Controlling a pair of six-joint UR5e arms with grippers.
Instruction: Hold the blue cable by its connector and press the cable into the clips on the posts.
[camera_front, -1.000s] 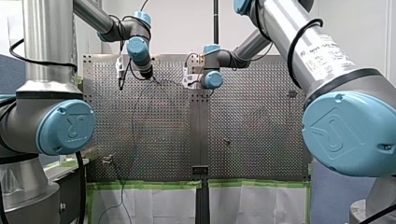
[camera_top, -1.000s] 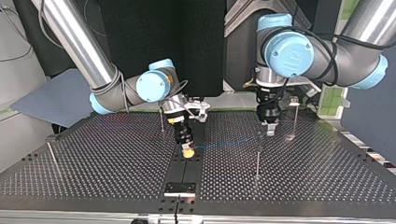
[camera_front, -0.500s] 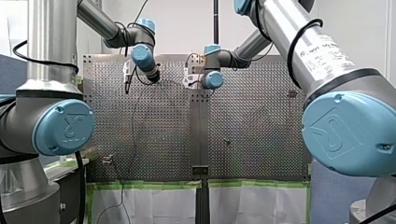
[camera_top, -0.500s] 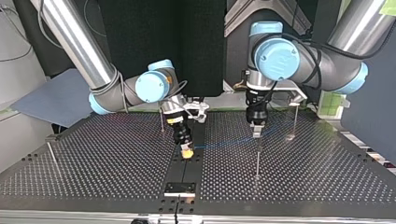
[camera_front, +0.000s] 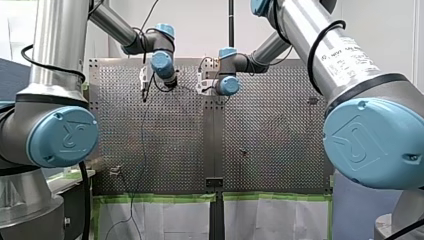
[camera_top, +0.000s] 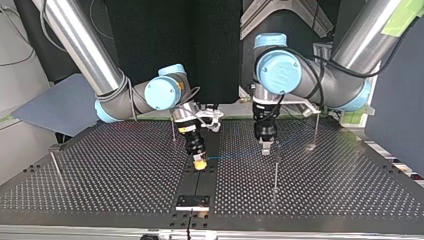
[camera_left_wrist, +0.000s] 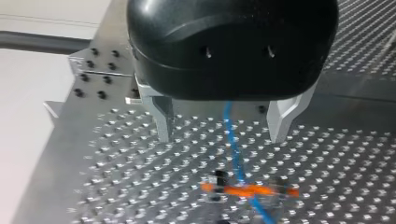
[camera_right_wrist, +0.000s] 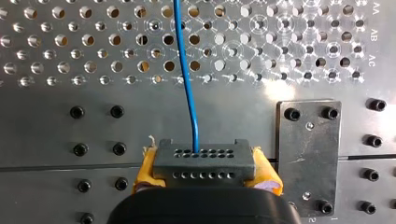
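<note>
Connector: my right gripper (camera_right_wrist: 205, 173) is clamping the grey multi-hole plastic connector (camera_right_wrist: 204, 158) between its yellow-padded fingers (camera_right_wrist: 145, 170), just above the perforated metal table (camera_right_wrist: 56, 121)
Cable: the thin blue cable (camera_right_wrist: 187, 70) is leaving the connector's face and running straight ahead of those fingers; in the top view it is stretching rightward over the table toward a thin upright metal post (camera_top: 275, 175)
Left fingers: my left gripper (camera_left_wrist: 223, 125) is hanging with its metal fingers (camera_left_wrist: 162, 119) wide apart, gripping nothing, straddling the cable
Clip: the orange clip (camera_left_wrist: 252, 190) is sitting just ahead of and below the left fingers, its long axis lying across the cable, which is crossing it near the middle; whether it is seated I cannot tell
Nearer arm: my left is hovering almost over the post, my right is anchoring the end well apart
Coming move: probably my left is going to be pressing the cable down into the clip
</note>
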